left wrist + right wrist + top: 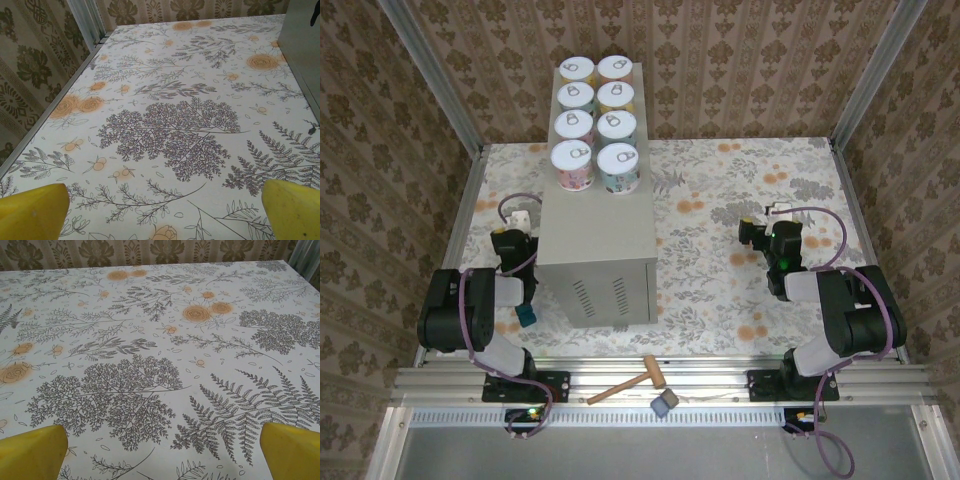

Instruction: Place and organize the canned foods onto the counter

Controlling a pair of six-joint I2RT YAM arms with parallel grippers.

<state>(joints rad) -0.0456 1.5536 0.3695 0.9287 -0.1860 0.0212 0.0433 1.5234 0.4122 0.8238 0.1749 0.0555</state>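
- Wooden mallet (628,384) and small grey block (665,404) on the metal rail at 6 o'clock.
- Left hand (162,207) at 8 o'clock, spread wide and empty, yellow fingertips (30,210) well apart above the floral floor (165,125), just beside the bench's left wall.
- Right hand (162,447) at 4 o'clock, likewise spread wide and empty, well apart from the bench.
- Bench (595,225) at centre: tall beige-grey metal box, vent slots on the near face, near half of the top bare.
- Canned foods (573,125) towards 12 o'clock on the far half of the bench top: eight upright, in two close columns of four, with pale pull-tab lids. Nearest pair pink-labelled left, teal right; yellow-orange labels behind on the right.
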